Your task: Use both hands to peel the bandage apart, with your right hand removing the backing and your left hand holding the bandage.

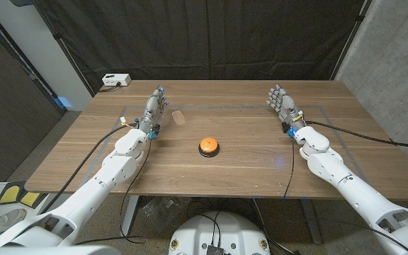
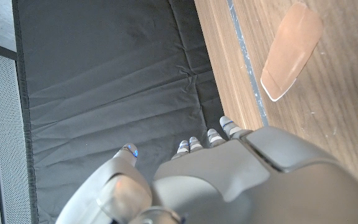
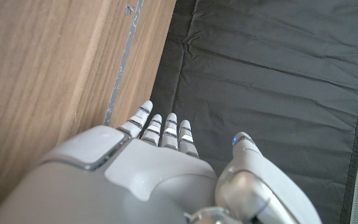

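The bandage (image 1: pixel 179 117) is lying flat on the counter (image 1: pixel 246 163), just beside the left hand (image 1: pixel 155 108) on its inner side and well apart from the right hand (image 1: pixel 283 105). In the left wrist view the bandage (image 2: pixel 291 51) is showing as a thin tan strip with rounded ends and a pale backing edge peeking out at one end. It is probably going to handle as very light, limp and easily creased, with little thickness to get under, so that pale lip looks like the best place for pinching, while the opposite end is being pinned or held. Both hands are holding nothing, their fingers (image 3: pixel 160 127) reaching out fairly straight and close together. An orange button (image 1: pixel 209 146) is sitting near the counter's middle, between the arms, nearer than the bandage.
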You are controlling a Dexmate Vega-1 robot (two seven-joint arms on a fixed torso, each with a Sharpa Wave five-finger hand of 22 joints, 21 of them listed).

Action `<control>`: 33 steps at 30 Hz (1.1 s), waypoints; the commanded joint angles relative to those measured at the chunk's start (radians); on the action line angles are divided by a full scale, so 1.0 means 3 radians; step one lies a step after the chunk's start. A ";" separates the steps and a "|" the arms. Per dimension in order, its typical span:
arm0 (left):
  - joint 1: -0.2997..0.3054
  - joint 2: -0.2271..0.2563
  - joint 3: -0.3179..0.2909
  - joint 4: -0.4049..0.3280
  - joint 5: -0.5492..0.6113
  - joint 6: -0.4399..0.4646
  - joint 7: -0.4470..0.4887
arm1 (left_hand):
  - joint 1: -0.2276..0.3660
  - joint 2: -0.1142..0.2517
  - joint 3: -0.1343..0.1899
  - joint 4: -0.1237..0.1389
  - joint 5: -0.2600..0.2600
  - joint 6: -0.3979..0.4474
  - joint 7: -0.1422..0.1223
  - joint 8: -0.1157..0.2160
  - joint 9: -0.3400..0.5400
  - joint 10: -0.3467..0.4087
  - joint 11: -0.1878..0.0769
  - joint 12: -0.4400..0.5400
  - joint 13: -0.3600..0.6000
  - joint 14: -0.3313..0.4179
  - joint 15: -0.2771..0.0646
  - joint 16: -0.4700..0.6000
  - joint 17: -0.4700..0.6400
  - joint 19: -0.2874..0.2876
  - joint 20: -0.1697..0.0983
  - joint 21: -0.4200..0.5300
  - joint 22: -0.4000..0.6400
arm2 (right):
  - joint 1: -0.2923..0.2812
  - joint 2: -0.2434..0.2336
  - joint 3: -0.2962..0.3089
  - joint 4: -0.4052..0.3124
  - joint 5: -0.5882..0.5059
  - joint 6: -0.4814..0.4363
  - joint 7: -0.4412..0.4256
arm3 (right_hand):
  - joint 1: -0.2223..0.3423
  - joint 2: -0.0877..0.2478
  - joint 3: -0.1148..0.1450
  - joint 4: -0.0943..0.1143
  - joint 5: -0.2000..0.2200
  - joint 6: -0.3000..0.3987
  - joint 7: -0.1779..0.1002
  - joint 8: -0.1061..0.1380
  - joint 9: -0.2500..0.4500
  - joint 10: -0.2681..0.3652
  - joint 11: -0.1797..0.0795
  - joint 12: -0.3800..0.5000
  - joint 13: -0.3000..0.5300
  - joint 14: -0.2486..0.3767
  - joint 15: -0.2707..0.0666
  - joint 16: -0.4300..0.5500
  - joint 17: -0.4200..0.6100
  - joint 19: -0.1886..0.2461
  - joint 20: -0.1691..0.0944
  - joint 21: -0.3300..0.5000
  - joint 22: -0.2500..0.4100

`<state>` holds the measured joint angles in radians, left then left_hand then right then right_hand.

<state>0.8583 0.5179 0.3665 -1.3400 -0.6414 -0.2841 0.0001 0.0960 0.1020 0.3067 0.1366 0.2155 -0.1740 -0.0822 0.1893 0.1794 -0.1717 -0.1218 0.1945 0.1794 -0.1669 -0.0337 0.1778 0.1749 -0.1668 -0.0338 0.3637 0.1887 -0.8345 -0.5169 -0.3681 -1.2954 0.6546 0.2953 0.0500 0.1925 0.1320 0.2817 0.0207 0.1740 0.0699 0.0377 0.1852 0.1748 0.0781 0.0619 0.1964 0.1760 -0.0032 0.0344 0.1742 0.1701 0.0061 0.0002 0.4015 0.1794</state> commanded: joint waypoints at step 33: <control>0.0141 0.0461 0.0178 -0.0759 0.2005 0.0529 0.1504 | 0.0940 -0.0133 0.0170 -0.0615 -0.0085 0.0048 -0.0148 0.0291 0.0021 0.0168 0.0026 0.0240 0.0031 0.0132 0.0103 0.0221 0.0048 -0.0136 0.0258 0.0154 0.0025 | -0.0112 -0.0042 0.0024 -0.0098 0.0013 0.0040 0.0004 | 0.0048 0.0004 0.0019 -0.0031 0.0020 0.0021 0.0008 0.0014 0.0013 0.0065 0.0012 0.0030 0.0010 0.0043 0.0049 0.0034 0.0006 0.0038 0.0005 -0.0028 0.0010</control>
<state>0.8889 0.6104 0.4074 -1.4884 -0.1850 -0.2168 0.3633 0.3627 0.0597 0.3540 -0.0369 0.1921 -0.1714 -0.1267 0.2688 0.1841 -0.1464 -0.1210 0.2592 0.1842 -0.1546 -0.0021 0.2360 0.1840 -0.1753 0.0330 0.4033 0.1934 -0.8605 -0.5273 -0.3620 -1.3203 0.6557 0.3012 0.0460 0.1965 0.1360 0.2858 0.0166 0.1739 0.0696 0.0376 0.1851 0.1745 0.0926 0.0657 0.2001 0.1758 0.0076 0.0452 0.1776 0.1699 0.0061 0.0001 0.3948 0.1792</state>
